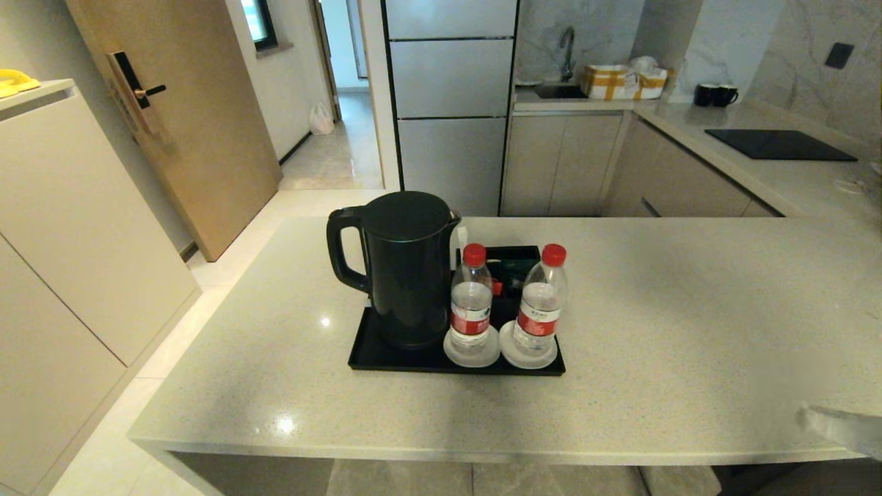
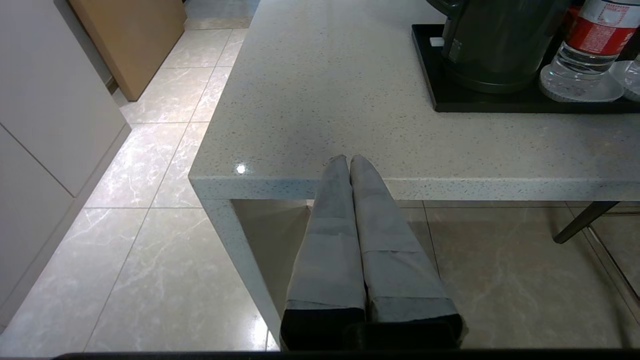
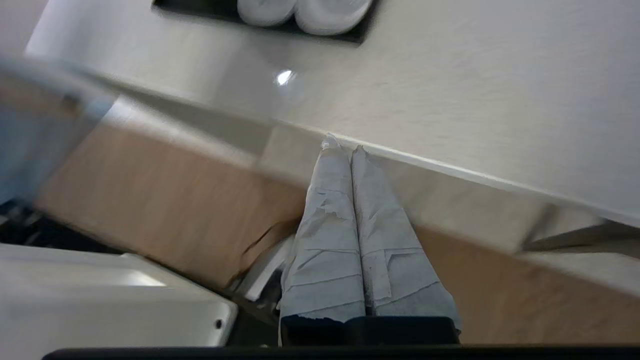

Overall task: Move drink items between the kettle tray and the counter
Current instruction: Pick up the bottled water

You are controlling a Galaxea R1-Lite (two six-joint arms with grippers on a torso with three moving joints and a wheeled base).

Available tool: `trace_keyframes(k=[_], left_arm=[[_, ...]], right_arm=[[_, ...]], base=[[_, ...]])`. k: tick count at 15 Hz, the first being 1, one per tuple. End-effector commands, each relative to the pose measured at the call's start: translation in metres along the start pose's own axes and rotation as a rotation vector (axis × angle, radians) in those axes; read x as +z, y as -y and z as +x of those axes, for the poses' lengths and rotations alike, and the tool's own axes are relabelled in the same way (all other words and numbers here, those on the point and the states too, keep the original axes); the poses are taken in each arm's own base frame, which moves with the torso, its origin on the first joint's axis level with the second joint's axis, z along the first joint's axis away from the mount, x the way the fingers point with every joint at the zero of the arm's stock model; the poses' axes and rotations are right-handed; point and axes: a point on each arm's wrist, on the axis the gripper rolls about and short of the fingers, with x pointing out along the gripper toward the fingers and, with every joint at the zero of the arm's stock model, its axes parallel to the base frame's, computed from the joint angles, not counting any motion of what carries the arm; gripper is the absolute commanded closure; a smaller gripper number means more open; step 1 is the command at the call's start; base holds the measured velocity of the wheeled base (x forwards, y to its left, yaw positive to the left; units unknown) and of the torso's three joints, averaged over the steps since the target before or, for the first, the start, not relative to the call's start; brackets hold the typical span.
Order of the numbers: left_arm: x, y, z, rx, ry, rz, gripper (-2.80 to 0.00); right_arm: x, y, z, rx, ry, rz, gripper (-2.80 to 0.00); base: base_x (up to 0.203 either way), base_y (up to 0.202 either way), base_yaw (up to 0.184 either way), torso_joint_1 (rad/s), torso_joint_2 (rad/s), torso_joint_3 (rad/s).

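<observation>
The right pincer (image 3: 342, 142) is pressed tight together, holding nothing, and its tips sit at the near edge of the big pale speckled stone bench (image 1: 661, 331). Far ahead of it and off to its left, the flat black tray with a low rim (image 1: 386, 359) holds the tall black kettle (image 1: 403, 269) and two small clear plastic bottles with red caps (image 1: 471, 303) (image 1: 541, 306), upright on round white coasters. Wide bare bench lies between this pincer and the tray. The left pincer (image 2: 348, 159) is tight together too, low by the bench's front edge.
</observation>
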Motion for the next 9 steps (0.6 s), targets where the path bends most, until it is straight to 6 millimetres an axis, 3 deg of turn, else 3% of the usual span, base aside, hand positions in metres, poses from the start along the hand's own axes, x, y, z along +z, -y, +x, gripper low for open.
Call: trace_keyframes(k=[1, 5, 6, 9], left_arm=[[0.000, 0.000, 0.000, 0.000, -0.001, 0.000, 0.00], [0.000, 0.000, 0.000, 0.000, -0.001, 0.000, 0.00], [0.000, 0.000, 0.000, 0.000, -0.001, 0.000, 0.00], [0.000, 0.000, 0.000, 0.000, -0.001, 0.000, 0.00]], right_arm=[[0.016, 0.023, 0.079, 0.065, -0.122, 0.033, 0.00], [0.039, 0.033, 0.169, 0.106, 0.072, -0.071, 0.00], [0.045, 0.030, 0.179, 0.114, 0.137, -0.099, -2.80], [0.073, 0.021, 0.187, 0.141, 0.246, -0.138, -2.80]], base=[[0.000, 0.000, 0.000, 0.000, 0.00, 0.000], [0.000, 0.000, 0.000, 0.000, 0.00, 0.000], [0.000, 0.000, 0.000, 0.000, 0.00, 0.000], [0.000, 0.000, 0.000, 0.000, 0.00, 0.000]])
